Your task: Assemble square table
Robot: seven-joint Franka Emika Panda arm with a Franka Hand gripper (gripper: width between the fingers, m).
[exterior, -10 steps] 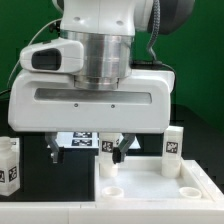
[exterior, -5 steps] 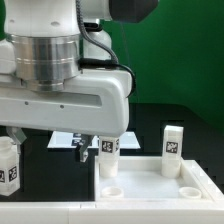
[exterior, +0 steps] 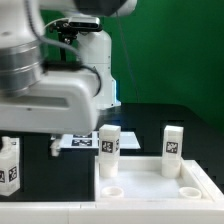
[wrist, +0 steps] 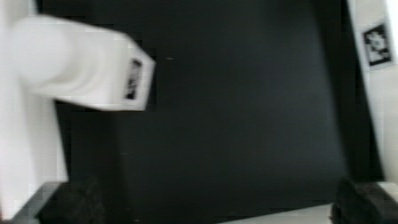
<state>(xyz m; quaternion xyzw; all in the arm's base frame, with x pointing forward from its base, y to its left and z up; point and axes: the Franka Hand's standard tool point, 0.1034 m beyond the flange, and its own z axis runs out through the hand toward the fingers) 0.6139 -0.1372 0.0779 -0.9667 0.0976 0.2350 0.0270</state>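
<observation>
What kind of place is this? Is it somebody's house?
Most likely a robot lab, not a house. A big white robot arm hangs over a black table, a plain green screen stands behind, and the white table legs carry black-and-white tags.

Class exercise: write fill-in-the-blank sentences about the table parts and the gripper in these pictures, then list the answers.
1. In the exterior view, the centre leg and the rightmost leg both stand ___ by the far rim of the tabletop.
2. The third leg stands at the exterior view's ___ edge, apart from the tabletop.
3. The jaws of the gripper are ___, with nothing between them.
4. The backdrop is ___.

Answers: upright; left; open; green.
</observation>
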